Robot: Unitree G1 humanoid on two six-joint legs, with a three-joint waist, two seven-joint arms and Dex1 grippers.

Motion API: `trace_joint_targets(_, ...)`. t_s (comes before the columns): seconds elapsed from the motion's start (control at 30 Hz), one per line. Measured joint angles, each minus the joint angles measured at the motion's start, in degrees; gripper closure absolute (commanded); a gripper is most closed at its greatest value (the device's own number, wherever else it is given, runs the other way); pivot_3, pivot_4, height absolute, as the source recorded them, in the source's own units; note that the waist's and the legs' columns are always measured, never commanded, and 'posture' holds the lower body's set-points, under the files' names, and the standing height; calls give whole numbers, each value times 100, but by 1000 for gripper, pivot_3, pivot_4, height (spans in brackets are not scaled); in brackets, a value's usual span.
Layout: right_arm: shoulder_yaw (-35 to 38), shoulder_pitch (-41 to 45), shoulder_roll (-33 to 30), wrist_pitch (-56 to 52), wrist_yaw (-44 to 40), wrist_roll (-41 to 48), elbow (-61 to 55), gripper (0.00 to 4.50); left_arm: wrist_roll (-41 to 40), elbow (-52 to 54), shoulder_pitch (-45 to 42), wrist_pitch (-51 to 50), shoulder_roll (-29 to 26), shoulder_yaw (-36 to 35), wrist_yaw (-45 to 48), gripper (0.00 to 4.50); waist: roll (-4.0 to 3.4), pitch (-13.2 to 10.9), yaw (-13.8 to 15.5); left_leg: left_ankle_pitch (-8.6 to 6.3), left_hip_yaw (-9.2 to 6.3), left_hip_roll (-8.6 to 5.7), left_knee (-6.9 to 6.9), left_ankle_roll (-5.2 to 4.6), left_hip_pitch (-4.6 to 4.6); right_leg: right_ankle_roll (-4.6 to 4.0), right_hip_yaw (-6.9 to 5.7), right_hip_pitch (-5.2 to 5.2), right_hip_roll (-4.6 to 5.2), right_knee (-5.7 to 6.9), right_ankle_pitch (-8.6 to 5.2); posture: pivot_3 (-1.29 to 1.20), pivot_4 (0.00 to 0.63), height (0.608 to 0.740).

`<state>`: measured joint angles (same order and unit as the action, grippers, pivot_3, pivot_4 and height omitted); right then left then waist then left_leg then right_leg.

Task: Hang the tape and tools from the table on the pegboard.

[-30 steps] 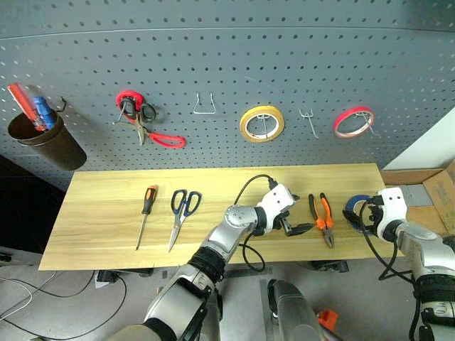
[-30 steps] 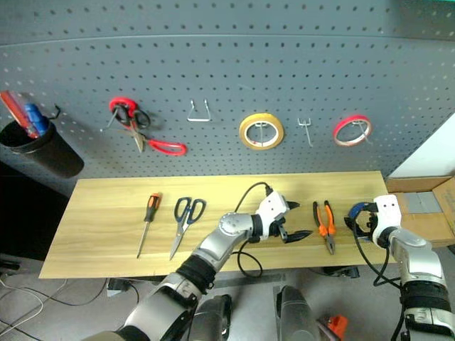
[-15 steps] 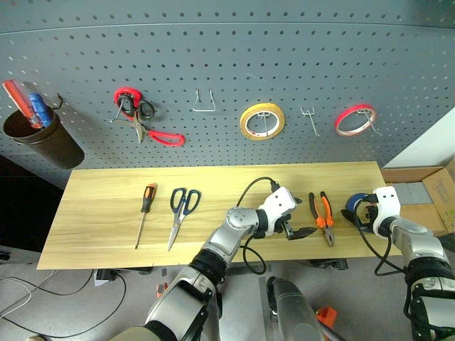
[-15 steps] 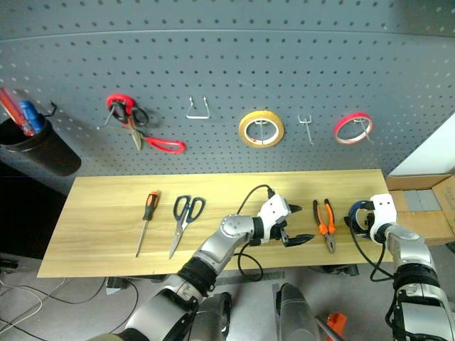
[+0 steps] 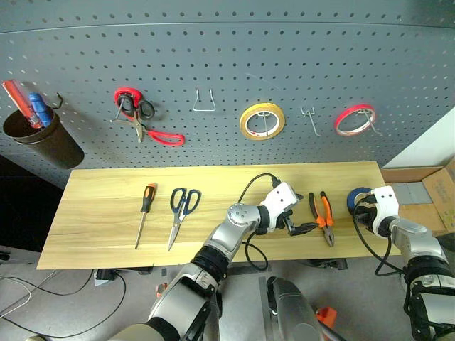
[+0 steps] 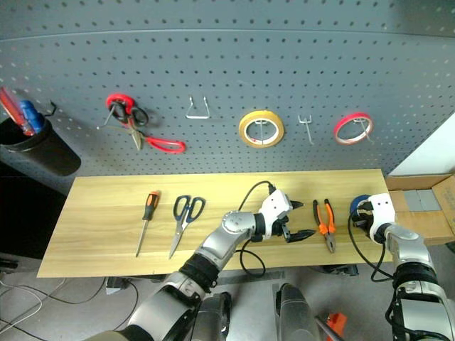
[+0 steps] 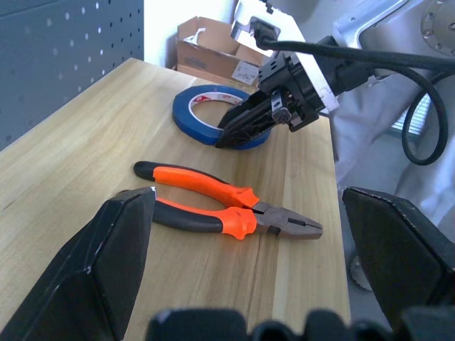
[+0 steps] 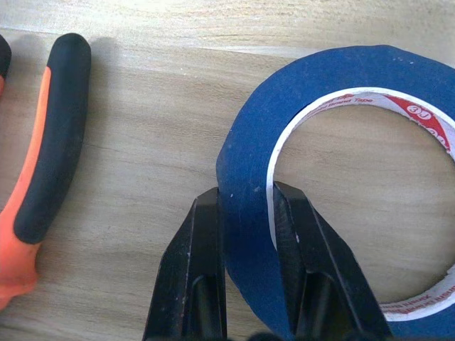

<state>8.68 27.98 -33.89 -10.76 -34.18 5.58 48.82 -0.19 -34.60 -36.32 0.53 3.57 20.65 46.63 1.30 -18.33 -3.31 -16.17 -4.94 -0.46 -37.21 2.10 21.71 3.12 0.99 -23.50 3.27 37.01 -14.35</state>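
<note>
The pegboard (image 5: 227, 78) carries spare hooks; on the worktop (image 5: 106, 213) lie scissors, screwdriver and pliers (image 5: 323, 217); the tape (image 8: 256, 199) lies flat at its right end, rim pinched by the right claw (image 8: 245, 206); left claw (image 5: 298, 229) released; next, lift it hookward.

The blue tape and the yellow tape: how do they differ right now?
The blue tape lies flat on the table, while the yellow tape hangs on a pegboard hook. The right claw is shut on the blue tape's wall; nothing touches the yellow tape. Both are ring-shaped rolls.
</note>
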Motion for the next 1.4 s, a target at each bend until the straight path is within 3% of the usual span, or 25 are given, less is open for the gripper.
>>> trace_joint_targets(0.1,-141,-154,0,248,60,-167,-193,4113,-73,13,-4,-4,4,-26,154,0,-12,10,4,2,-1,0,-2,3,1,0,-3,-1,0,1,0,-76,264,740)
trace_joint_targets(0.3,-510,-1558,88,353,233,-456,-2320,4113,-287,930,282,-278,-516,-254,357,0,-71,74,2,22,20,-2,1,42,32,5,8,-45,15,9,3,-106,183,740)
trace_joint_targets(0.5,-795,-3228,265,437,711,-942,-5498,4113,-1171,3843,1691,-1904,-1514,-1005,208,0,-132,449,-11,29,28,0,2,59,85,7,10,-99,17,10,6,-109,106,740)
trace_joint_targets(0.6,-1036,-3357,268,954,984,-1451,-6065,4113,-1458,4701,2169,-2435,-1808,-1330,-22,0,-115,610,11,29,28,-8,0,59,16,19,9,-25,17,-4,11,-97,88,740)
trace_joint_targets(0.77,-1465,-2882,272,2042,1672,-2411,-5607,4113,-1748,5472,2608,-2994,-1901,-1571,-526,0,-25,821,57,18,29,-4,1,38,-84,38,9,77,10,-11,0,-49,55,740)
trace_joint_targets(0.9,-1799,-2085,392,2685,1953,-2738,-4698,4113,-1763,5586,2640,-3053,-1906,-1570,-769,0,-20,940,60,19,26,5,3,37,-136,29,9,127,-5,-10,4,-25,45,740)
trace_joint_targets(1.03,-1873,-1328,424,3039,1860,-2520,-3698,4113,-1764,5581,2383,-3051,-1888,-1491,-928,0,-14,995,82,20,27,5,4,38,-141,2,14,130,-6,-8,20,-15,47,740)
trace_joint_targets(1.2,-1669,-630,34,3531,1459,-2063,-2450,4113,-1772,5565,2301,-3031,-1951,-1501,-991,0,-17,1007,146,20,34,3,5,38,-140,1,25,127,-6,-11,20,-10,51,740)
trace_joint_targets(1.4,-1591,-140,54,3767,1012,-1640,-1684,4113,-1769,5385,2303,-2958,-1961,-1462,-991,0,-21,1043,147,21,33,5,16,39,-141,-3,24,124,-6,-11,18,-8,53,740)
